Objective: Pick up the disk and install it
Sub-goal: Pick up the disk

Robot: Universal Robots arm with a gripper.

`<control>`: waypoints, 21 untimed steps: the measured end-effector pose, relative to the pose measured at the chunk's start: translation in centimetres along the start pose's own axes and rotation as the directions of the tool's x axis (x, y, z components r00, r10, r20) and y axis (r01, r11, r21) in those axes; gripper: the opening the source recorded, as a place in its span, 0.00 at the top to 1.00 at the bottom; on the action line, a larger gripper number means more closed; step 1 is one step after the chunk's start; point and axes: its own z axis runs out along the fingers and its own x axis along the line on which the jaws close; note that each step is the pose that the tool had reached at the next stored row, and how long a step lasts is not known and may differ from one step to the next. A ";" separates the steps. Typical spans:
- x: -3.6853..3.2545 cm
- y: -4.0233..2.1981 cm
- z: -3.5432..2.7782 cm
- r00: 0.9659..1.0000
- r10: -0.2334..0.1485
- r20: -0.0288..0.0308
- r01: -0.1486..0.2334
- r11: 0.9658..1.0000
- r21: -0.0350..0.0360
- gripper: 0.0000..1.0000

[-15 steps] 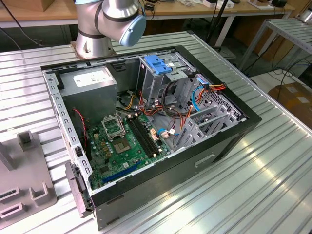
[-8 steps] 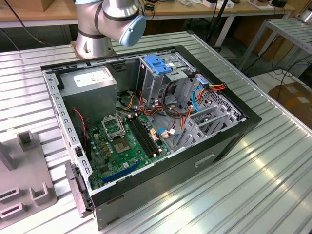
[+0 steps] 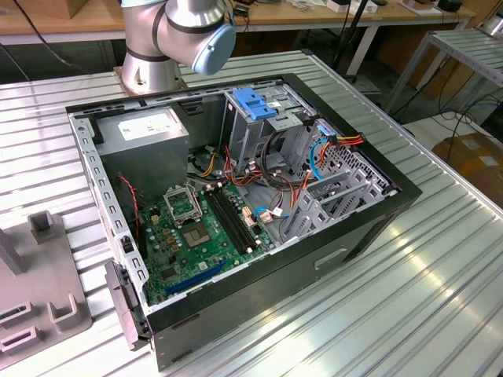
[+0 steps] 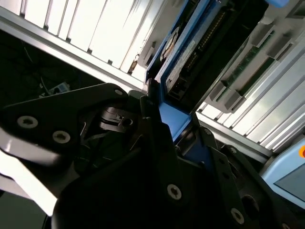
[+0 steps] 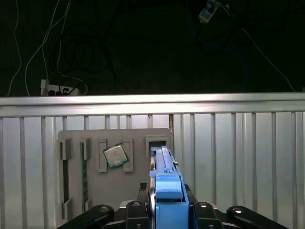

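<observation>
Disk (image 5: 163,164) stands on edge over the grey holder plate (image 5: 114,191), near the chip (image 5: 116,156). Gripper (image 4: 172,121) is clamped on its blue rail end, I'd say so the drive faces stay free. Can't tell if it's clear of the holder slot. The computer case (image 3: 236,204) lies open.

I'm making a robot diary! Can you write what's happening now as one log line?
gripper: shut on the disk | disk: upright, at grey tray | computer case: open, disk not installed
</observation>
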 end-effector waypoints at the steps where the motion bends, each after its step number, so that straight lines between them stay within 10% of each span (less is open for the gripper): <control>1: -0.01 0.00 -0.46 1.000 0.000 0.000 0.000 1.000 0.000 0.63; 21: -0.14 0.03 -7.00 1.000 0.000 0.000 0.000 1.000 0.000 0.63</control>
